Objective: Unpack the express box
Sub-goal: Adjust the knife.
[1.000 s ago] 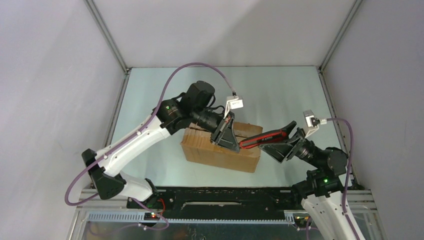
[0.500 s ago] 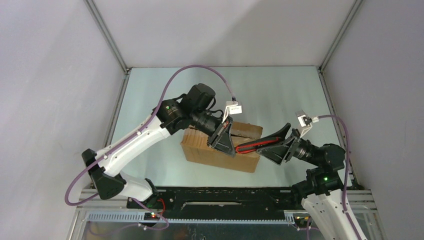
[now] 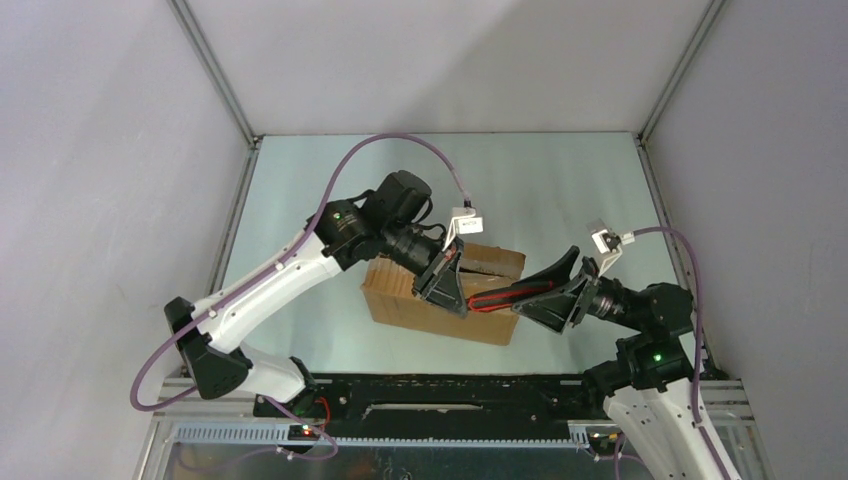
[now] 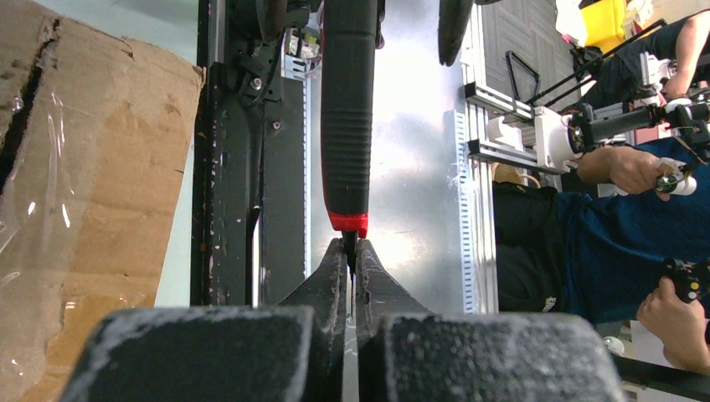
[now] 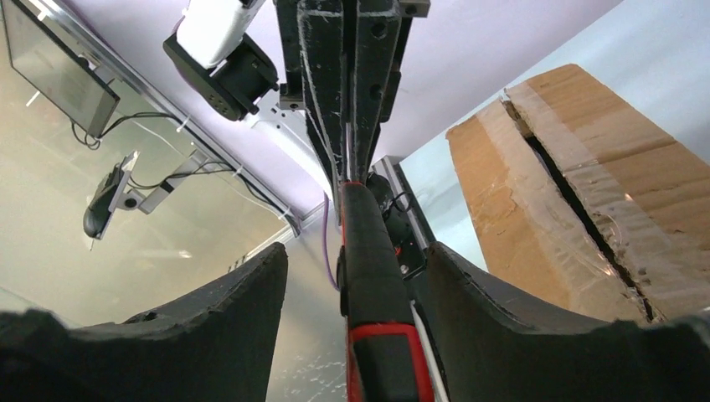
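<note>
Your left pincer (image 3: 460,298) hangs over the express box (image 3: 400,298), clamped tight on the thin tip of the utility knife (image 3: 510,295). The box lies on the counter (image 3: 560,190) near the middle. Its taped top seam is split, and it sits right under that pincer and just left of the other one. The knife runs rightward into your right pincer (image 3: 540,292), whose jaws stand wide on either side of the handle, with gaps showing.

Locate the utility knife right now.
In the top view, the utility knife is over the right end of the express box, tip pinched in the shut left gripper, handle inside the open right gripper.
</note>
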### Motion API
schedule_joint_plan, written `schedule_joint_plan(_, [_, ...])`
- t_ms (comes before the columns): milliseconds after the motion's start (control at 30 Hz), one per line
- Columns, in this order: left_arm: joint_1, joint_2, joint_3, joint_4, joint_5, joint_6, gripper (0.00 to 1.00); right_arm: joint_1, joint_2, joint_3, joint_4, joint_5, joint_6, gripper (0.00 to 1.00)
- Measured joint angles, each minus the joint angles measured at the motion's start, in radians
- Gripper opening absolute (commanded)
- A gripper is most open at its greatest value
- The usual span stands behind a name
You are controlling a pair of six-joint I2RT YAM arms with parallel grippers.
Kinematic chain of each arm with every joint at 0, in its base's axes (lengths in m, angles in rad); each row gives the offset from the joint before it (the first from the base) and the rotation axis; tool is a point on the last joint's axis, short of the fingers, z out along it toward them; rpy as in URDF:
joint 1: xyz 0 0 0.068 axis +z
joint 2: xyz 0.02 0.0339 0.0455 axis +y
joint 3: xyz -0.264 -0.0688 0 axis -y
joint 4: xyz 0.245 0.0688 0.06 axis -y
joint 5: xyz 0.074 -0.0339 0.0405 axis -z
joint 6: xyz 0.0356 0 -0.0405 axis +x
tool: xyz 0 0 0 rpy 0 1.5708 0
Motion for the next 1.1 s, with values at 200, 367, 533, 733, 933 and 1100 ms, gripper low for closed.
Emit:
schedule_joint_plan(200, [0.0,0.0,-0.01,-0.005,0.0,0.002,0.0,0.032,0.008,0.01,-0.013,-0.013,-0.017,0.58])
schedule_joint_plan(367, [0.0,-0.001,-0.01,-0.003,0.0,0.001,0.0,0.115,0.031,0.014,-0.058,0.002,-0.058,0.5])
schedule_joint_plan(533, [0.005,-0.001,-0.011,-0.008,0.0,0.001,0.0,0.145,0.042,0.021,-0.075,0.044,-0.079,0.58])
schedule_joint_plan(733, [0.005,-0.003,-0.011,-0.007,0.0,0.002,0.0,0.125,0.043,0.021,-0.105,0.057,-0.095,0.62])
schedule_joint_plan(933, [0.005,-0.006,-0.011,-0.008,0.0,0.003,0.0,0.098,0.043,0.021,-0.121,0.057,-0.099,0.6])
schedule_joint_plan(1100, [0.005,-0.006,-0.011,-0.014,0.0,0.014,0.0,0.097,0.042,0.021,-0.122,0.057,-0.098,0.59])
